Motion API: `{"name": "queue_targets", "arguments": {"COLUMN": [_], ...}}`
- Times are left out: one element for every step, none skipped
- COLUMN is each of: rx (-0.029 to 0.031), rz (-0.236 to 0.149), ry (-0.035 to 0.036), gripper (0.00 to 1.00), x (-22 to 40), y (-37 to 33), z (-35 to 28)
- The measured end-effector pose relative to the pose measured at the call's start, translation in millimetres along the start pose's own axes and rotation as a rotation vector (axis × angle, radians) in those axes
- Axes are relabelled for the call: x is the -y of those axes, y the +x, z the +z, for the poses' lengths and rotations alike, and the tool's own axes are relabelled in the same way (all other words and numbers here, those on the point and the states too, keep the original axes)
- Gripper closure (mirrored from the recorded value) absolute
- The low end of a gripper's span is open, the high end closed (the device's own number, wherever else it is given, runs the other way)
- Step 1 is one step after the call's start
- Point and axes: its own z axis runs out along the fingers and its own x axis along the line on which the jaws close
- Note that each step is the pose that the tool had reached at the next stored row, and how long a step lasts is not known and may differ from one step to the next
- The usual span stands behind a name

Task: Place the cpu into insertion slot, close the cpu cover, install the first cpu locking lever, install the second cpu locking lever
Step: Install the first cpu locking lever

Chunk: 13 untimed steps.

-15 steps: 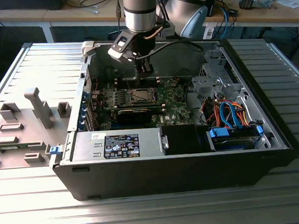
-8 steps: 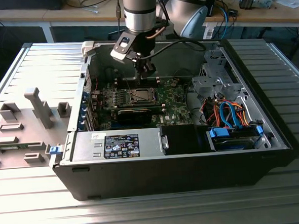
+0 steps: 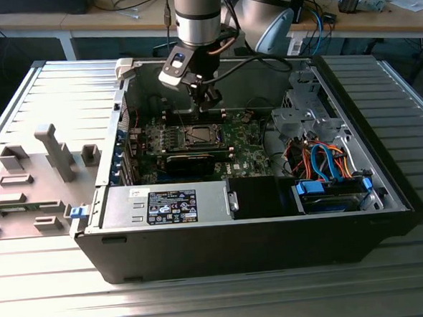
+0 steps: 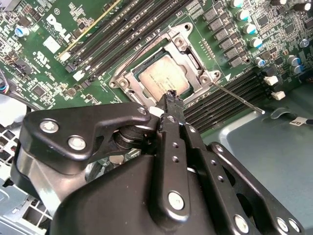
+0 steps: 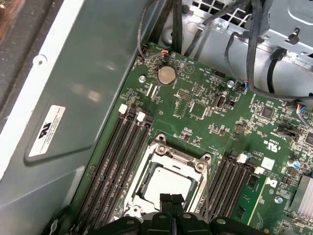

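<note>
**One tool, closed, at one socket inside one open computer case**

Exterior view: one computer case [image 3: 238, 244] lies open on the bench [image 3: 206, 302]. It holds one green board [image 3: 243, 146], one labelled box [image 3: 171, 205] and a bundle of blue and orange cables [image 3: 323, 159]. The one tool [image 3: 208, 97] hangs just above the socket [image 3: 198, 135].
Second wrist view: the tool [image 4: 171, 100] has its fingers pressed together with nothing between them, at the edge of the cover [image 4: 188, 36]. The cover lies down around the one chip [image 4: 164, 76], which is seated in the socket. One thin lever [image 4: 239, 98] sticks out sideways.
First wrist view: the closed tool [image 5: 171, 199] is over the chip [image 5: 164, 183], which is framed by the cover [image 5: 178, 157]. One coin cell [image 5: 166, 75] sits on the board.
</note>
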Motion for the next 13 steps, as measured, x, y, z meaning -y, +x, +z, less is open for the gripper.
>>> {"name": "queue_targets", "arguments": {"rx": [-0.0002, -0.0003, -0.0003, -0.0004, -0.0005, -0.0006, -0.0009, -0.001, -0.001, -0.0012, -0.0012, -0.0013, -0.0014], "rz": [-0.007, -0.013, -0.017, -0.02, -0.026, -0.031, -0.04, -0.045, -0.051, -0.054, -0.058, -0.061, -0.065], "ry": [-0.0003, -0.0005, -0.0005, -0.0007, -0.0009, -0.0011, -0.0014, -0.0016, -0.0018, -0.0019, -0.002, -0.0022, -0.0023], "gripper": [0.89, 0.89, 0.89, 0.89, 0.89, 0.89, 0.89, 0.89, 0.89, 0.89, 0.89, 0.89, 0.89], "x": [0.0, 0.0, 0.0, 0.0, 0.0, 0.0, 0.0, 0.0, 0.0, 0.0, 0.0, 0.0, 0.0], "y": [0.0, 0.0, 0.0, 0.0, 0.0, 0.0, 0.0, 0.0, 0.0, 0.0, 0.0, 0.0, 0.0], "z": [0.0, 0.0, 0.0, 0.0, 0.0, 0.0, 0.0, 0.0, 0.0, 0.0, 0.0, 0.0, 0.0]}}
